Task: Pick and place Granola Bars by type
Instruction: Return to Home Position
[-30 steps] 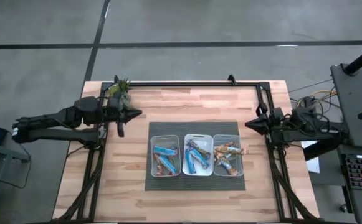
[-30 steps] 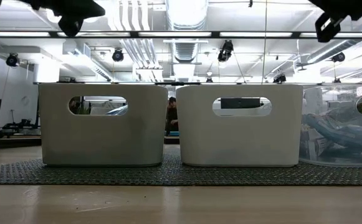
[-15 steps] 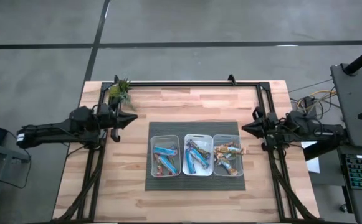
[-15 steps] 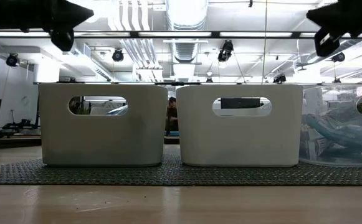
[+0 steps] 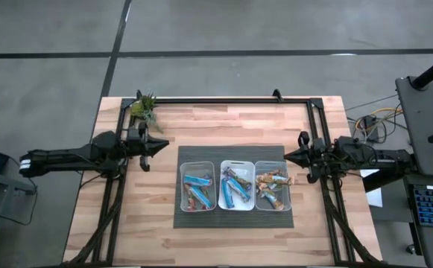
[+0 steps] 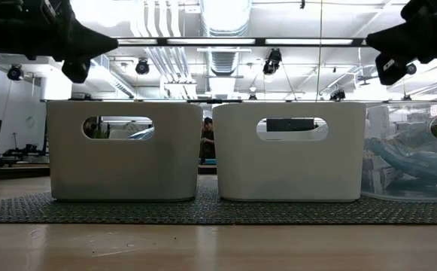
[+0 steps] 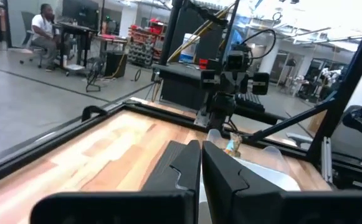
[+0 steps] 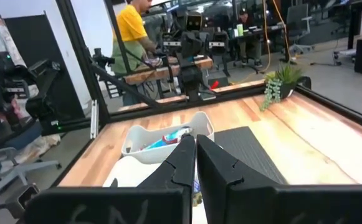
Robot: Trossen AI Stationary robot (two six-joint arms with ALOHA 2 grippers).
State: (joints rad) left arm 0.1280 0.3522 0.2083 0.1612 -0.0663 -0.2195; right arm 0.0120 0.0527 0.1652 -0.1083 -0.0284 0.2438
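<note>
The bars (image 5: 232,187) lay in three bins (image 5: 235,163), between the left gripper (image 5: 157,144) and right gripper (image 5: 290,155), whose fingers were closed on nothing and pointed inward.

Granola Bars (image 5: 235,186) are lying sorted by wrapper in three bins standing side by side on the dark mat (image 5: 231,152). Blue-and-red bars (image 5: 197,189) are lying loosely crossed in the left bin (image 5: 197,163). Blue bars (image 5: 235,190) are filling the middle bin (image 5: 236,162). Brown/tan bars (image 5: 271,186) are piling in the right bin (image 5: 273,163).
</note>
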